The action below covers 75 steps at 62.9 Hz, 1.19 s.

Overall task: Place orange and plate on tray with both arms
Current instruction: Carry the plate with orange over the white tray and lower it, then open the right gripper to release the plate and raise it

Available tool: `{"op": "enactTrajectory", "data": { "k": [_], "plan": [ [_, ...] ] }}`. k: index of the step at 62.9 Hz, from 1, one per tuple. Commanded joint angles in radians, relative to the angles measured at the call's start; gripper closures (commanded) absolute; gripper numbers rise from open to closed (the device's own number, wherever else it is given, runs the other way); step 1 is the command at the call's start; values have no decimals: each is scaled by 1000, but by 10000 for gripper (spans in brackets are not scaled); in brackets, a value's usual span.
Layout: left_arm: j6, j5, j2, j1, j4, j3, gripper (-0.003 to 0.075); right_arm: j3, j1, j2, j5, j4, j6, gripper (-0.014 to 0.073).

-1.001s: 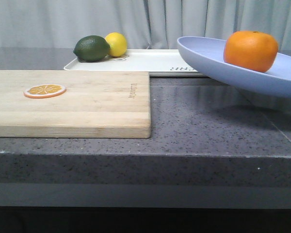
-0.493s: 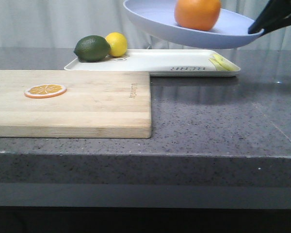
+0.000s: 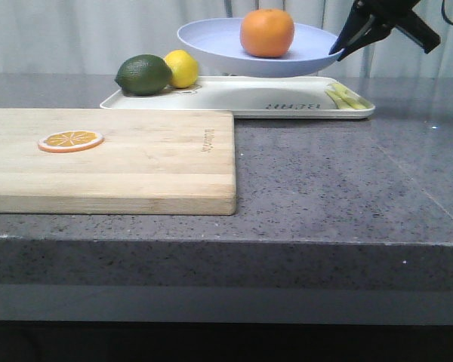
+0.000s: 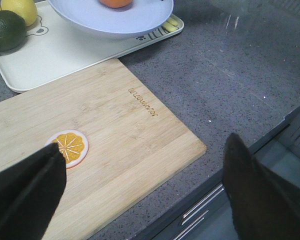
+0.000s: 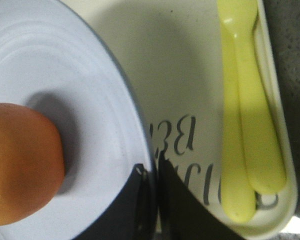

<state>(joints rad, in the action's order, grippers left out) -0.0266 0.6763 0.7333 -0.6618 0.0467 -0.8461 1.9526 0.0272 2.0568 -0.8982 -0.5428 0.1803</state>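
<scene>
The right tool (image 3: pixel 340 51) reaches in from the upper right of the front view, its dark fingers angled down and to the left, clamped on the plate (image 3: pixel 211 41) rim. In the right wrist view its two fingers (image 5: pixel 140 200) sit pressed close together at the bottom centre. The left tool (image 4: pixel 145 185) hangs with its jaws spread wide at the lower corners, gripping nothing.

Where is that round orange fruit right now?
In the front view the orange sits on the lavender plate, which the right arm's fingers grip by its rim above the white tray, right of the lemon.
</scene>
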Motion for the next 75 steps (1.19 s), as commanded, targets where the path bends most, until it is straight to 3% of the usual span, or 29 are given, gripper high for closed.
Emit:
{"op": "enactTrajectory", "data": {
  "k": [1,16,34,75],
  "plan": [
    [7,-75,-2,5,13,-25,101,127,9,2,20,-35,26,711],
    [7,-75,-2,5,13,-25,101,269,26,115,-33,-33,41,711],
    [7,-75,-2,5,13,-25,101,270,26,119,11,54,48,711],
    [7,-75,-2,5,13,-25,101,270,26,119,2,53,48,708]
  ]
}}
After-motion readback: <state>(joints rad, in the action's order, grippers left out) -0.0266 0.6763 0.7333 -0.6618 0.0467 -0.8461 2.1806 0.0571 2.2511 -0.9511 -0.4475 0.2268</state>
